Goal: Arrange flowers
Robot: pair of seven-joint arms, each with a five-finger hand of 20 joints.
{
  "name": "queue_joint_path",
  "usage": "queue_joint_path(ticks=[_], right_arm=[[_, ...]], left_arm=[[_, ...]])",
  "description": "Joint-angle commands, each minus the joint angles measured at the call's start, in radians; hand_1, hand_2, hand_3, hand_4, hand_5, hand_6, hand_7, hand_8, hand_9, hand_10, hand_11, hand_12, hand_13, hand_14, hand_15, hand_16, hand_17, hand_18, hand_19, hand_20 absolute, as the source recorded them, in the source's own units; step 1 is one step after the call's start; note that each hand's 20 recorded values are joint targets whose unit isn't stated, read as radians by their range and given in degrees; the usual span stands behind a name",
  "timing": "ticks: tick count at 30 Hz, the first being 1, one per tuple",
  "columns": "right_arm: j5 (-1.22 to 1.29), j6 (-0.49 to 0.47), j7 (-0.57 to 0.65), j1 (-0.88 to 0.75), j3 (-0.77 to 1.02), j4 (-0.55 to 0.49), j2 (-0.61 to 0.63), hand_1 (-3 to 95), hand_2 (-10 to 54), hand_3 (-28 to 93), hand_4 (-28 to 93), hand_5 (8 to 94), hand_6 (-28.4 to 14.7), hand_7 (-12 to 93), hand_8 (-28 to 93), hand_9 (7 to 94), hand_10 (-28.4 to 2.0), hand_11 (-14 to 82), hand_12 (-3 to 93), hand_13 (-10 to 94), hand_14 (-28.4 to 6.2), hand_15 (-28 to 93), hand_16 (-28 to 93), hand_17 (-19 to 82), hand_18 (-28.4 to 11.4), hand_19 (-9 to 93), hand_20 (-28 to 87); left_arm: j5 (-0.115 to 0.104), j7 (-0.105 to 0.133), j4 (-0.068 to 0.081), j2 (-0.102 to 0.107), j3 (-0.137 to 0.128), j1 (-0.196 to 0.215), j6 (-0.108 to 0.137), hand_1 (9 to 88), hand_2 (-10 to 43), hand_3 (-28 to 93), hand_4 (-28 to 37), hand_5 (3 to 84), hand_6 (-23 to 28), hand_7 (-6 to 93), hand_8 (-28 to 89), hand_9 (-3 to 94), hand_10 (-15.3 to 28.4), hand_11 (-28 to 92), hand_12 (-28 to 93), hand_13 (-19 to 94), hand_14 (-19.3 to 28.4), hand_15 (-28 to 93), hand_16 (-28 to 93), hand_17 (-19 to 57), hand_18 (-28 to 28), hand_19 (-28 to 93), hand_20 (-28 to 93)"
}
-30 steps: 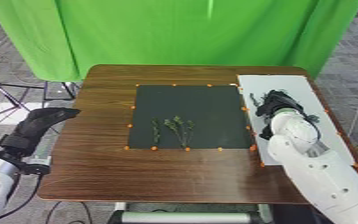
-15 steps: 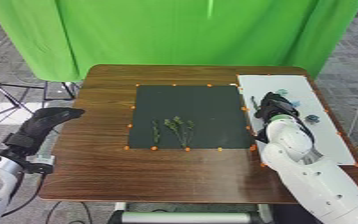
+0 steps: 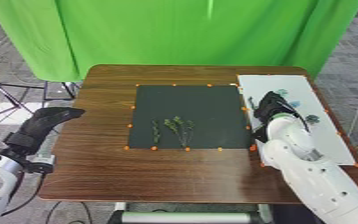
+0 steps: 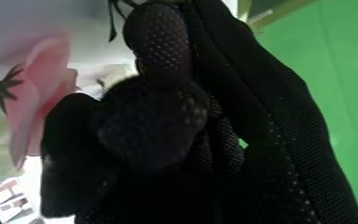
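Arranging looks only partly done, with green sprigs (image 3: 177, 122) on the dark mat (image 3: 193, 100) and flowers (image 3: 312, 119) left on the white board (image 3: 270, 81) by the right hand (image 3: 272, 106), which is nearly closed but whose hold cannot be told.

Brown, wood-grained rectangular table (image 3: 149, 175); at three o'clock, white rectangular board (image 3: 273, 81); at twelve, green fabric curtain (image 3: 184, 30).

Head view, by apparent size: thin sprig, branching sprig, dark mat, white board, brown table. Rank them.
1. Brown table
2. Dark mat and white board: too alike to rank, board partly covered
3. Branching sprig
4. Thin sprig
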Motion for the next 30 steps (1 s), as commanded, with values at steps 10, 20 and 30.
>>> queue_joint_path(ticks=[10,20,30], right_arm=[[-0.053,0.214,-0.072,-0.038,0.037,-0.169,0.049,66.4,-9.5,52,-1,75.8,-7.4,32,21,92.4,-11.1,32.7,32.4,94,-0.4,59,16,79,-2.4,80,44],[-0.081,0.166,-0.07,-0.148,0.039,-0.313,-0.013,65.8,-9.5,53,0,75.7,-7.3,33,20,92.4,-10.7,33.2,32.0,94,-0.3,59,16,79,-2.3,80,44],[-0.098,0.086,-0.081,-0.213,-0.002,-0.364,-0.09,65.9,-9.5,52,0,75.4,-7.1,34,20,92.4,-10.8,33.0,31.8,94,-0.3,59,16,79,-2.1,80,44]], left_arm=[[0.002,-0.014,-0.003,-0.003,-0.01,0.004,-0.016,23.7,-2.0,62,-18.8,49.4,3.5,13.7,-6,41.2,13.3,14,11,27,15.0,6,2,0.7,9.9,1,13],[0.004,-0.021,-0.005,-0.003,-0.016,0.008,-0.026,23.7,-2.0,63,-18.6,49.3,3.4,13.8,-6,41.2,13.4,14,11,27,14.9,6,2,0.7,9.9,1,13],[0.006,-0.023,-0.005,0.005,-0.016,0.007,-0.029,23.7,-1.9,62,-18.6,49.4,3.5,13.7,-6,41.2,13.3,14,11,27,15.0,6,2,0.7,9.9,1,13]])
